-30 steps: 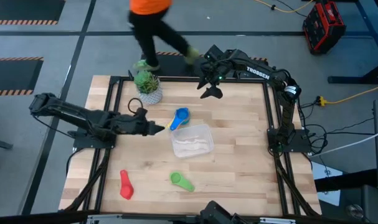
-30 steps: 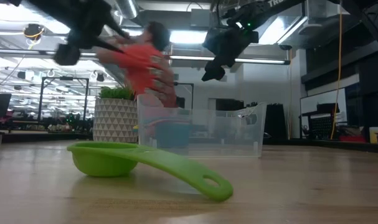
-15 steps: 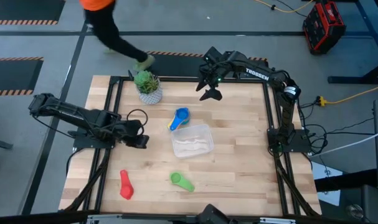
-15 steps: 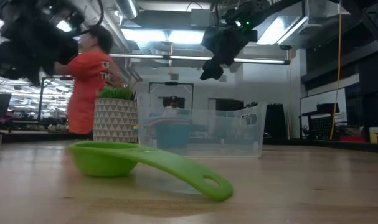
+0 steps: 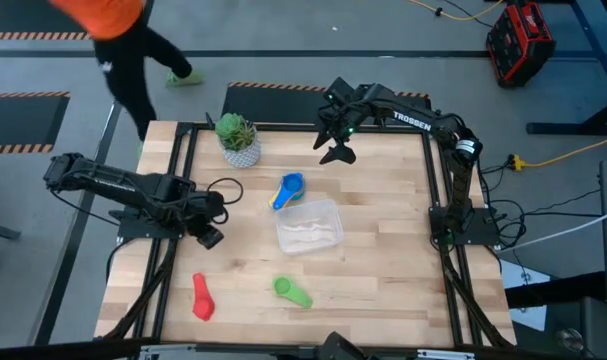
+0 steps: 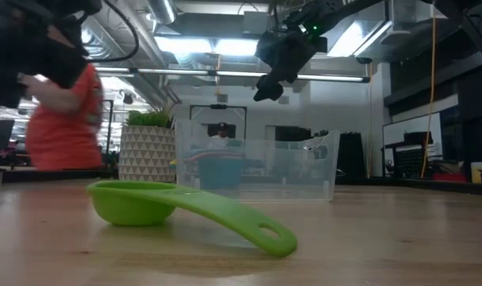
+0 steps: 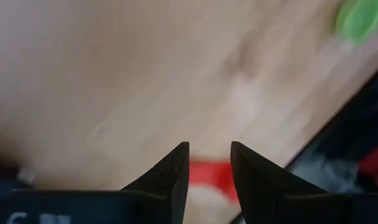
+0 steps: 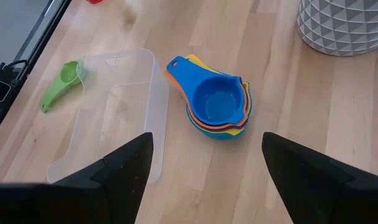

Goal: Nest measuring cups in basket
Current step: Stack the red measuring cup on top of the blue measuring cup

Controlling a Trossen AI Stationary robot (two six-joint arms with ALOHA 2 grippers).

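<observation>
Left pincer point(image 5: 212, 238), slightly parted and empty, hovers above the red cup point(image 5: 201, 297).

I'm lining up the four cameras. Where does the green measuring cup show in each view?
High view: green measuring cup near the table's front edge.
Low view: large in the foreground.
Left wrist: blurred green patch.
Right wrist: beside the basket.
Shared landmark: the basket, absent from left wrist.
</observation>
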